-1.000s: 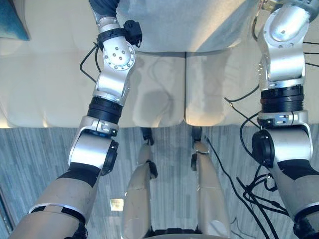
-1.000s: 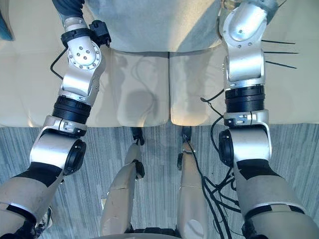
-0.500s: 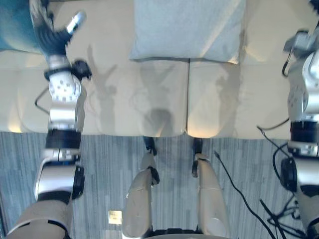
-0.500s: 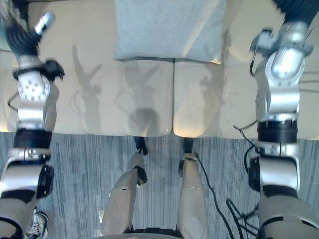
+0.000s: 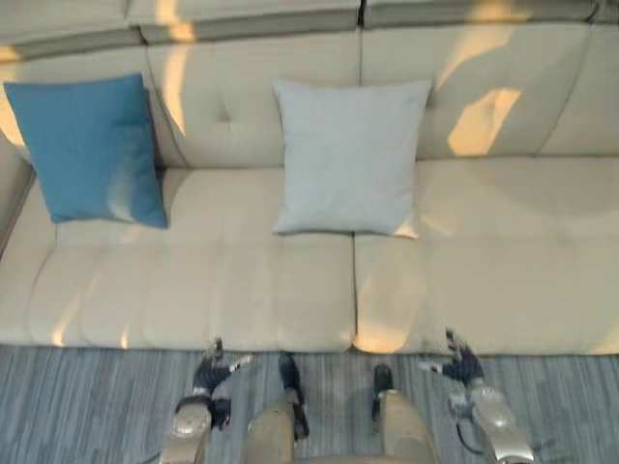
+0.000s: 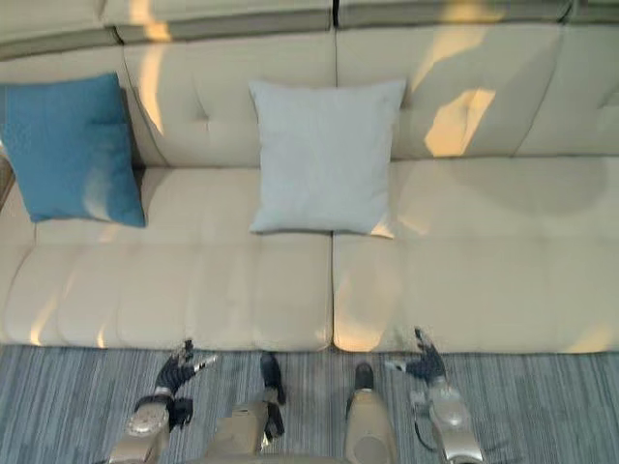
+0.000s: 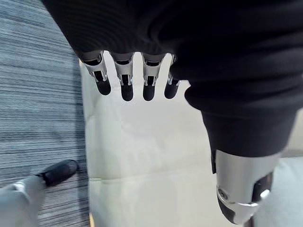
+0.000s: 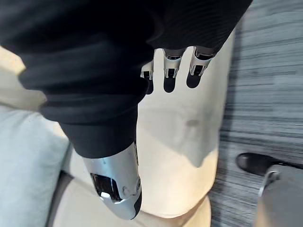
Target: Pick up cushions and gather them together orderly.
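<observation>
The left hand [image 5: 207, 374] is held low before the front edge of the cream sofa [image 5: 503, 271], over the striped floor [image 5: 87, 406]; its fingers [image 7: 123, 87] are kept straight with the thumb apart, and nothing is held in it. At the sofa's left end a blue cushion [image 5: 92, 150] is propped upright against the backrest, its lower edge resting on the seat; well apart from it, near the middle of the sofa, a pale grey cushion [image 5: 350, 155] is leaned against the backrest in the same way, its lower edge lying about where the two seat sections meet, and the seam there is visible below the cushion itself. A bare stretch of backrest and seat is left between the two cushions, and the sofa's right half is unoccupied. The right hand [image 5: 463, 367] is likewise held low by the sofa's front edge, its fingers [image 8: 169, 78] extended and spread, with nothing grasped. The task is judged to be unfinished: neither cushion is being touched, the two are not yet gathered, and one must be picked up and set beside the other.
</observation>
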Motion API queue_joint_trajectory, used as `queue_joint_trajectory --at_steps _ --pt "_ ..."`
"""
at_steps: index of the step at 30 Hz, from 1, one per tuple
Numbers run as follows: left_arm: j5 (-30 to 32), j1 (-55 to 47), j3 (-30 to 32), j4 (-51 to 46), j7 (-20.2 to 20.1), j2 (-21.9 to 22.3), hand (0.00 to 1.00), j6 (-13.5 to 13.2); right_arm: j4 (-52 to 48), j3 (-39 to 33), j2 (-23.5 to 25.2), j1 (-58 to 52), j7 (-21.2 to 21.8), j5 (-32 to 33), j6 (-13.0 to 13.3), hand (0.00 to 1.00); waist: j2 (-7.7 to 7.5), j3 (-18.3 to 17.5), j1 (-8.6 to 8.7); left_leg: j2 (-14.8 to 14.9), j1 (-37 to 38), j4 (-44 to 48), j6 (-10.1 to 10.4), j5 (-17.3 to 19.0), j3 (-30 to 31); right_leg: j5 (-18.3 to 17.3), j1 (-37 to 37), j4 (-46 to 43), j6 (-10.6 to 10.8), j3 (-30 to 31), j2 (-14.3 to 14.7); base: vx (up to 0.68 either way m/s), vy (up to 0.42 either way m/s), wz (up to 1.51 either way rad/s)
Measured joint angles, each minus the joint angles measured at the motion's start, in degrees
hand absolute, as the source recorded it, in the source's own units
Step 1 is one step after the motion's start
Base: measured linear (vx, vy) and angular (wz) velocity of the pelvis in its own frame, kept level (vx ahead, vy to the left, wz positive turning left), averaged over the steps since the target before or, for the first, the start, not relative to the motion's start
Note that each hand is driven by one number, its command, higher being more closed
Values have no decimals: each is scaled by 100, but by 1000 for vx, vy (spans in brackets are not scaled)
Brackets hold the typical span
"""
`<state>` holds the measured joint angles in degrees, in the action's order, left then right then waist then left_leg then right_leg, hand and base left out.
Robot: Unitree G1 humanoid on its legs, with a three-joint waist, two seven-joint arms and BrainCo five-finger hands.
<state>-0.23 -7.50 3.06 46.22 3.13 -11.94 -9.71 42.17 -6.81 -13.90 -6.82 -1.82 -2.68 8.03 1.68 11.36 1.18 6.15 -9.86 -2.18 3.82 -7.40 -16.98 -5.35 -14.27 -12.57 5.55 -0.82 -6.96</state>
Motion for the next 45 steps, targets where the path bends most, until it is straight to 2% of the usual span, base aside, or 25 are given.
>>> queue_joint_trajectory --at_steps 4,7,11,12,13,14,15,16,17,18,19,20,21,22,23,24,26,28,30,31,34,38,41,45 --pt "223 -61 204 440 -59 -32 0 94 592 -287 -3 -17 69 -23 -180 0 -110 -68 82 -53 451 -141 22 37 -107 147 442 295 33 123 -11 28 42 -18" --pt "256 -11 211 455 -64 -75 0 108 642 -365 9 -13 77 -34 -220 0 -199 -118 81 -58 517 -162 18 40 -281 230 398 314 49 287 -2 0 26 -26" --pt "242 100 212 225 -58 -118 0 111 593 -404 90 -7 61 -30 -231 0 -271 -136 96 117 -41 602 -146 302 -438 531 75 234 119 413 38 -32 1 -30" --pt "232 119 218 5 -52 -101 0 112 575 -402 208 16 59 -28 -243 0 -177 -114 1 436 -226 836 -223 378 -550 335 -259 -586 -47 312 111 -75 -39 -18" --pt "207 153 199 -175 -52 -106 0 109 561 -382 311 -63 63 -28 -242 0 -222 -107 -25 496 -284 1035 -264 432 -469 -166 -588 -2240 -211 188 31 -89 -87 9" --pt "197 142 200 -330 -47 -83 0 109 561 -375 394 -217 63 -28 -242 0 -236 -94 -39 488 -282 1164 -289 465 -364 -340 -592 -3289 -127 211 -76 -76 -103 38" --pt "195 134 199 -404 -45 -55 0 111 561 -355 425 -268 63 -27 -241 0 -241 -89 -46 486 -288 1237 -284 463 -314 -385 -559 -3674 -112 240 -117 -103 -168 41" --pt "192 84 197 -549 -40 -5 0 107 563 -251 438 -322 65 -28 -242 0 -370 -156 -79 499 -347 1372 -252 443 -247 -411 -398 -3968 -64 336 -135 -152 -227 29" --pt "192 16 201 -689 -33 39 0 91 522 -152 429 -275 58 -29 -237 0 -469 -190 -189 536 -599 1600 -185 398 -198 -719 -143 -3527 152 390 -104 -208 -296 14" --pt "186 31 206 -692 -23 112 0 104 509 -171 398 -208 48 -26 -237 0 -453 -186 -199 598 -692 1638 -116 345 -195 -910 -82 -3266 180 325 -42 -255 -304 -26" --pt "185 23 192 -735 -18 290 0 112 322 -192 336 -134 -12 -19 -224 0 -275 -215 -374 830 -942 1563 -7 220 -186 -1210 5 -2579 24 73 119 -303 -299 -54" --pt "184 -10 136 -739 -16 335 0 117 209 -191 331 -92 -76 -18 -201 0 -289 -195 -461 889 -1052 1418 8 50 -212 -1507 15 -2184 -115 -95 184 -287 -254 -52" --pt "169 -21 94 -707 -10 383 0 160 185 -202 297 13 -111 -14 -201 0 -226 -129 -477 920 -1127 1258 30 -113 -171 -1708 -8 -1982 -294 -184 253 -254 -219 -17" --pt "138 5 65 -676 -11 438 0 191 199 -234 264 52 -132 -13 -224 0 -121 -68 -423 973 -1131 1156 55 -170 -88 -1647 -7 -1979 -337 -274 328 -265 -173 26" --pt "89 -14 -26 -698 0 476 0 198 206 -291 267 10 -184 -11 -281 0 -74 -35 -332 988 -1104 927 248 -17 8 -1537 -19 -1900 -481 -415 333 -307 -125 37" --pt "89 -5 -31 -701 10 502 0 196 207 -339 284 -34 -185 -11 -301 0 -131 -4 -335 975 -1094 1109 288 139 -1 -1398 -13 -1760 -608 -577 276 -296 -90 29" --pt "94 -22 -24 -699 24 502 0 197 206 -407 304 -30 -199 -11 -305 0 -195 3 -343 898 -1075 1942 195 204 2 -1256 -4 -1611 -642 -643 194 -209 -83 3" --pt "95 13 -16 -711 40 499 0 195 193 -409 285 6 -205 -12 -305 0 -166 -3 -339 764 -987 2660 183 1030 137 -909 -61 -1300 -637 -650 223 -144 -36 1" --pt "92 41 -16 -737 71 493 0 193 193 -403 315 94 -193 -15 -301 0 -123 -28 -347 669 -810 2751 198 1441 351 -720 -141 -1146 -591 -576 265 -133 83 -20" --pt "91 41 -21 -737 74 495 0 194 193 -412 348 140 -200 -16 -299 0 -120 -29 -334 559 -543 2394 158 1649 447 -633 -143 -1054 -518 -512 297 -126 120 -24" --pt "91 104 -30 -739 83 450 0 197 169 -420 429 142 -198 -17 -304 0 -291 -45 -335 382 -311 1997 82 1566 272 -394 -79 -743 -325 -306 201 -149 121 -27" --pt "96 147 -147 -738 98 382 0 197 -13 -461 447 141 -226 -15 -298 0 -300 -53 -190 274 -231 1910 57 1585 6 -156 -97 -497 -187 -10 148 -98 113 -35" --pt "130 186 -267 -738 98 368 0 201 -141 -515 488 106 -306 -8 -308 0 -289 -53 -148 320 -87 2121 -97 1698 -395 39 -112 -357 -124 480 298 -14 85 -87" --pt "251 247 -300 -761 96 360 0 205 -472 -607 665 53 -321 36 -313 0 -287 -52 20 659 106 2687 -147 2111 -1096 416 -333 -303 -100 1196 676 -20 76 -150"
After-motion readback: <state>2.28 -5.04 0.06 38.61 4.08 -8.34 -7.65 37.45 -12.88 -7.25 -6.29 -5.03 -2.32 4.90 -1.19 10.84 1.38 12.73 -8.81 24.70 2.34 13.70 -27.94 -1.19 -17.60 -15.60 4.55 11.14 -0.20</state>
